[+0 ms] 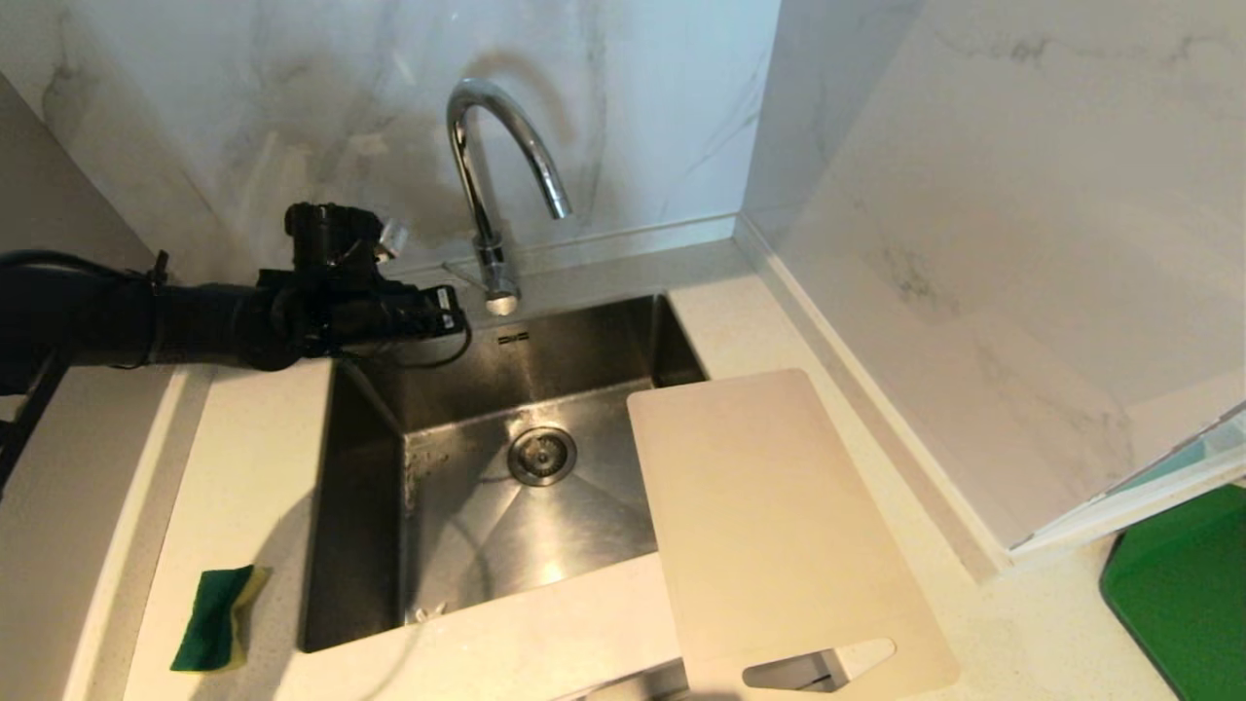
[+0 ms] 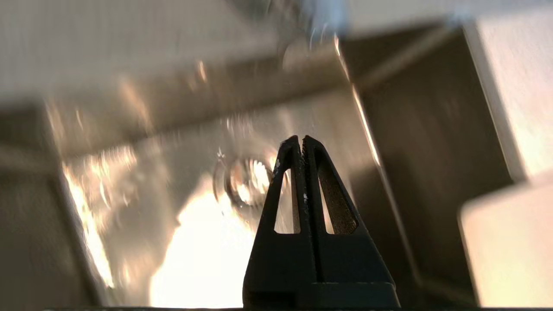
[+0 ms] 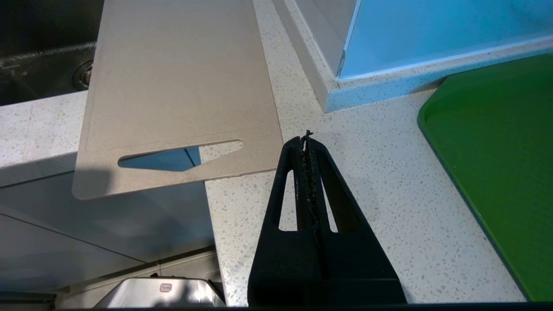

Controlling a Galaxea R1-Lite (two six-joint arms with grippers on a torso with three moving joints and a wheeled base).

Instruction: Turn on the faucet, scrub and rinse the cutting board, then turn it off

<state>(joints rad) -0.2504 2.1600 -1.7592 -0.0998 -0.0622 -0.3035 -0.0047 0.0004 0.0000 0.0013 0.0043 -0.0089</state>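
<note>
The cutting board (image 1: 779, 526) is big, flat and creamy white. It lies on the right side of the sink (image 1: 370, 458), with its left edge sticking out over the basin and the rest on the speckled white counter (image 1: 243, 467). Its handle slot (image 1: 818, 665) is at the near end, and that end hangs a little past the counter's front edge. The sink is a deep shiny steel box with a round drain (image 1: 541, 455) in the middle of its floor. Grey and white marble walls stand behind it and to the right.

A dark green mat (image 1: 1183, 594) lies far off to the right on the counter, well apart from the board. The faucet (image 1: 492, 185) is tall and shiny, with a bent spout. It stands at the far edge of the sink, and its thin lever (image 1: 465, 270) pokes out to the left at the bottom. No water can be seen coming out.

The left gripper (image 1: 450, 310) reaches in from the left, just beside the lever and the faucet's base. Its jaws are pressed together with nothing between them. The right gripper (image 3: 307, 137) hangs over the near counter, between the board and the green mat. Its jaws are shut tight and hold nothing too.

A small green and yellow sponge (image 1: 216, 619) sits on the counter, near and left of the sink.
</note>
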